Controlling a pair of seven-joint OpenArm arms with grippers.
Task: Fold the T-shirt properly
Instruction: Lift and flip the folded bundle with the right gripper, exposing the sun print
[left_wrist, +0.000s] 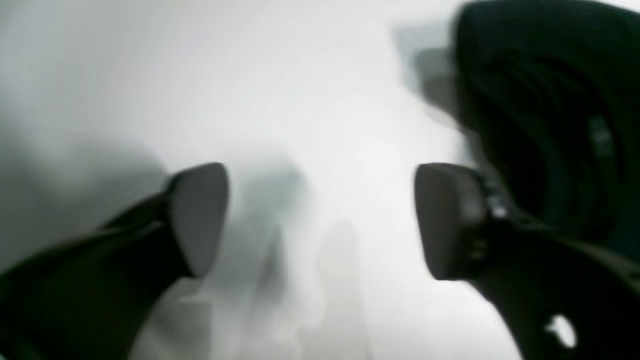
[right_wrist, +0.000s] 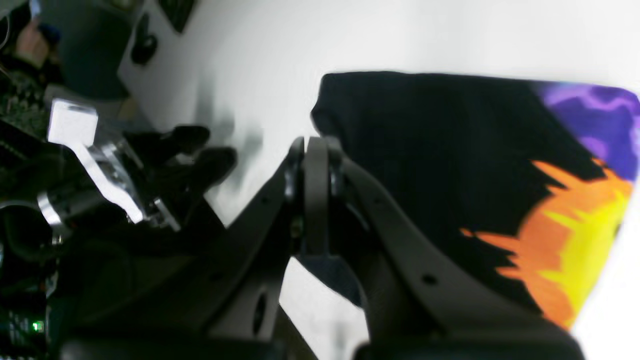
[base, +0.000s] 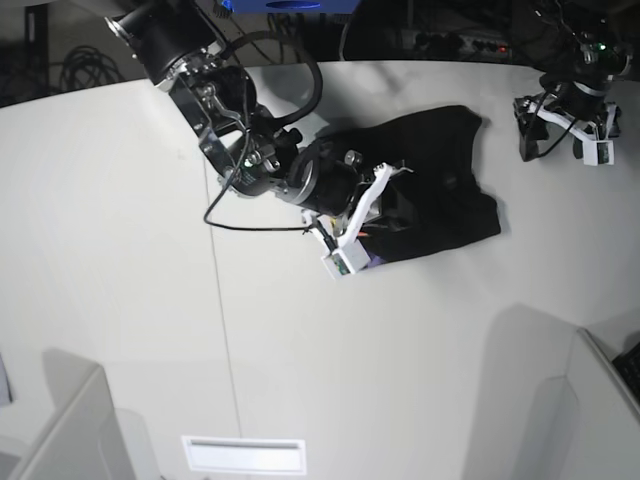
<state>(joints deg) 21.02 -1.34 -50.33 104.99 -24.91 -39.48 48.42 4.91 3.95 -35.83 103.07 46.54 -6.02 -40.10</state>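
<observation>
White desk (base: 120, 250) carries the T-shirt (base: 440, 190), a flat, partly folded black shape toward the far side, its orange-yellow and purple print showing in the right wrist view. Over its near edge, the right hand (right_wrist: 315, 200) has its fingers pressed together on nothing, well above the black cloth. Well apart at the desk's far corner, the left hand (left_wrist: 320, 220) hangs with fingers spread wide, gripping nothing.

Bare table (base: 120, 250) around T-shirt (base: 440, 190)
</observation>
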